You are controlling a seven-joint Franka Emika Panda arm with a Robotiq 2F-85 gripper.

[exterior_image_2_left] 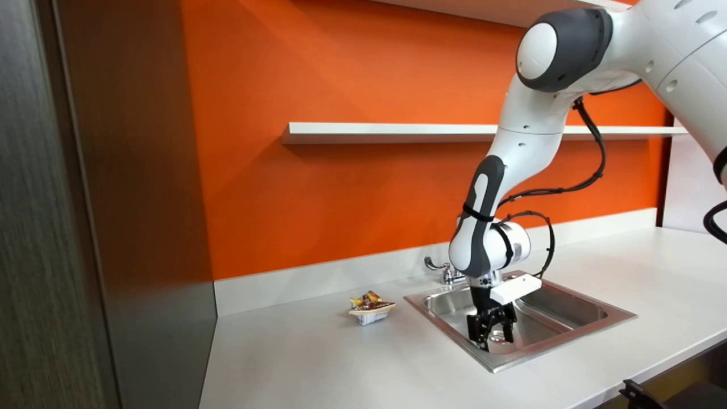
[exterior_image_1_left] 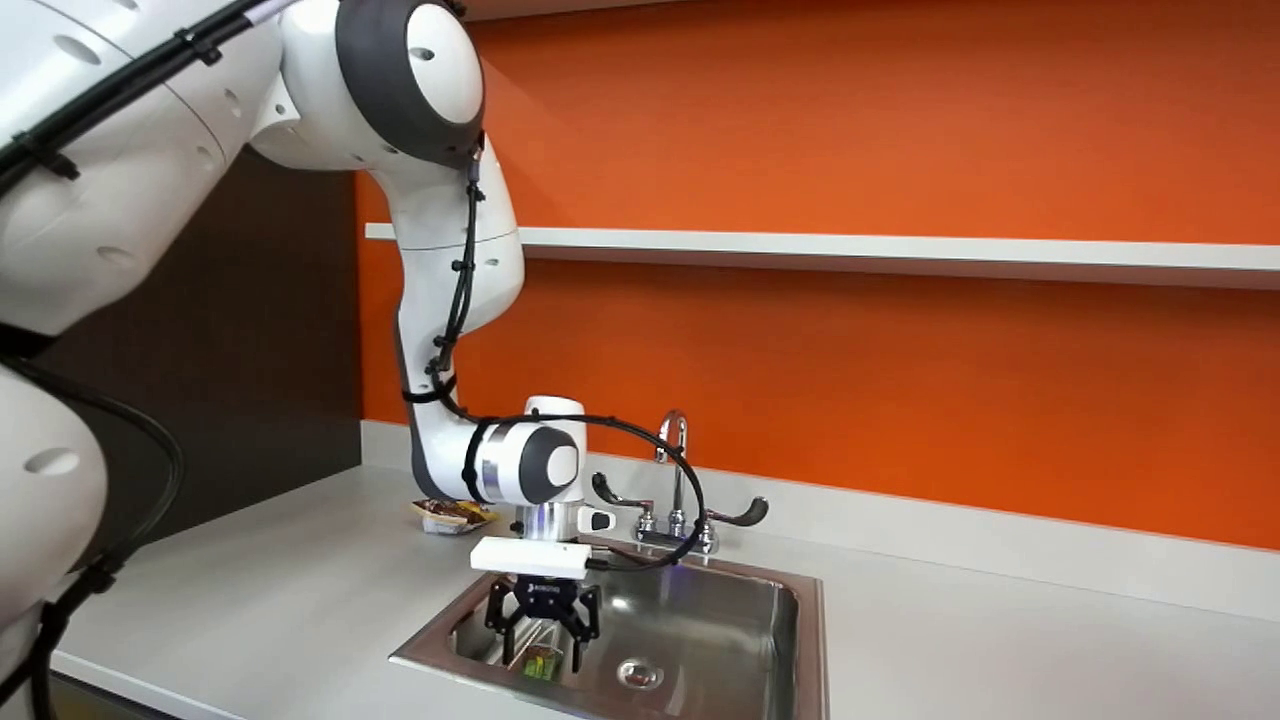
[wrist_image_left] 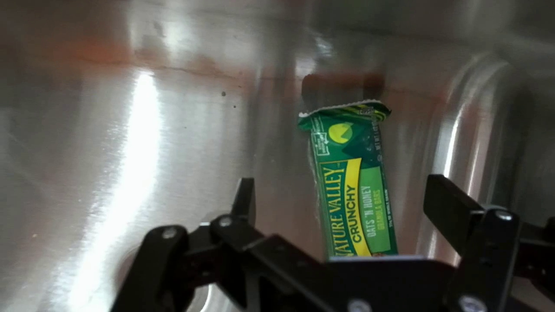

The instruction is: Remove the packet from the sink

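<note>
The packet is a green and yellow Nature Valley bar point(wrist_image_left: 355, 195) lying flat on the sink floor point(wrist_image_left: 204, 130). Its lower end is hidden behind the gripper body in the wrist view. In an exterior view the packet point(exterior_image_1_left: 541, 664) shows between the fingers; in the other camera's picture it is hidden. My gripper point(wrist_image_left: 342, 181) is open, fingers on either side of the packet and apart from it. The gripper also shows in both exterior views point(exterior_image_1_left: 541, 655) point(exterior_image_2_left: 494, 339), reaching down into the left part of the steel sink point(exterior_image_1_left: 811, 640) point(exterior_image_2_left: 568, 345).
A round drain point(exterior_image_1_left: 640, 674) lies beside the gripper. The chrome faucet point(exterior_image_1_left: 678, 440) with two handles stands behind the sink. A small white tray of wrapped snacks point(exterior_image_1_left: 445, 520) point(exterior_image_2_left: 370, 309) sits on the counter beside the sink. A white shelf point(exterior_image_1_left: 900, 245) runs along the orange wall.
</note>
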